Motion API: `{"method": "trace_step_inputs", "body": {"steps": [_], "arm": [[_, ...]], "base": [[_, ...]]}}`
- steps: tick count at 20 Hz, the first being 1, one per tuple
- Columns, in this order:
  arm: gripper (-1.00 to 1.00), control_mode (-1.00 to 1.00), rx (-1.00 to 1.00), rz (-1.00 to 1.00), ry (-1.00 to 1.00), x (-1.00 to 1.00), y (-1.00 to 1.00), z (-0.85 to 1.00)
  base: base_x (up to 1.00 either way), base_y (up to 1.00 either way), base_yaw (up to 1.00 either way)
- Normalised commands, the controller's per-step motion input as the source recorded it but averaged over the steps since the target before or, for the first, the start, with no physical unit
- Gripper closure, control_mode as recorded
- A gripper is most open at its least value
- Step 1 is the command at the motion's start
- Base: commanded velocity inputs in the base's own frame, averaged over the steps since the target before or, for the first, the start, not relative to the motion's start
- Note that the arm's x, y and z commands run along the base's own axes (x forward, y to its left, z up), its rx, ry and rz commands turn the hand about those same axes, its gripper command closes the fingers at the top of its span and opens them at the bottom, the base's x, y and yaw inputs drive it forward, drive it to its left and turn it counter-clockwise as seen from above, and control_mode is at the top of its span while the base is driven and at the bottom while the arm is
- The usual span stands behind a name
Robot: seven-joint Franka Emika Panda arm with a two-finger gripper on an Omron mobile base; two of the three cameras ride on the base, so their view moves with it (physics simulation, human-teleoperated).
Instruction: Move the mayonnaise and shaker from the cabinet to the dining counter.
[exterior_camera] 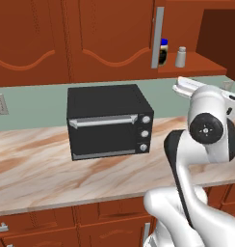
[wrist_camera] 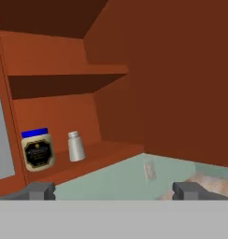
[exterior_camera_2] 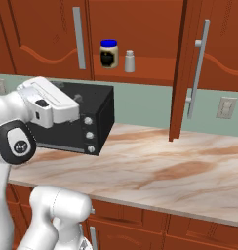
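The gripper (wrist_camera: 113, 190) is standing spread wide and grasping nothing, its two dark tips showing far apart at the bottom of the hand view while it is looking up into the open cabinet (wrist_camera: 111, 70). The mayonnaise (wrist_camera: 37, 149) is sitting upright on the lowest shelf, ahead of the gripper, above it and off to its left, well apart from the fingertips; the shaker (wrist_camera: 75, 146) is standing just beside the jar, on the side nearer the gripper's centre line, the two not touching. From the right base view the mayonnaise (exterior_camera_2: 109, 53) and shaker (exterior_camera_2: 129, 61) are resting near the shelf's front edge, above a black toaster oven (exterior_camera_2: 87, 124) on the wall counter (exterior_camera_2: 155, 171). The jar is looking rigid and probably moderately heavy, with a smooth, likely slippery body, so closing on its pale sides below the blue lid seems the safest hold. The shaker is appearing light, stiff and easy to tip, so a grip around its middle seems best.
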Motion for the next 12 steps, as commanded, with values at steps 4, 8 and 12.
{"method": "trace_step_inputs", "body": {"steps": [4, 8, 12], "arm": [[-1.00, -1.00, -0.02, 0.21, -0.04, 0.20, 0.60, 0.00], [-1.00, -1.00, -0.01, 0.15, -0.03, 0.39, 0.38, 0.00], [-1.00, -1.00, 0.00, 0.10, 0.00, 0.57, 0.22, 0.00]], "base": [[0.00, 0.00, 0.00], [0.00, 0.00, 0.00], [0.00, 0.00, 0.00]]}}
